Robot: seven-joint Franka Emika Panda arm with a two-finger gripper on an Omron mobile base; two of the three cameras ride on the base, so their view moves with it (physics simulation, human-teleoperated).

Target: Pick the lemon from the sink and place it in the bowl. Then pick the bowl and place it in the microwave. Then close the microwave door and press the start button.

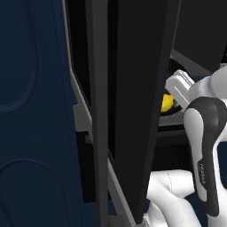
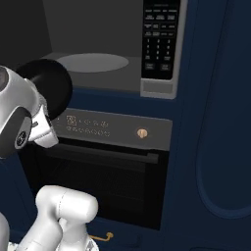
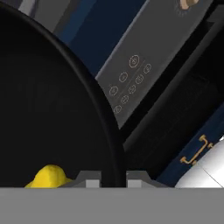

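An oven (image 2: 98, 171) is built in under a grey control strip (image 2: 112, 128) printed with small round symbols and fitted with one brass knob (image 2: 142, 133) toward its right end. A dark bar handle (image 2: 98, 153) spans the top of the oven's black glass door. Navy cabinet panels (image 2: 218, 122) with recessed oval moulding flank the unit, and a drawer with a brass pull (image 2: 104, 238) lies beneath the oven.

Microwave (image 2: 93, 44) cavity open, seemingly bare — microwave door (image 1: 128, 106) swung aside.
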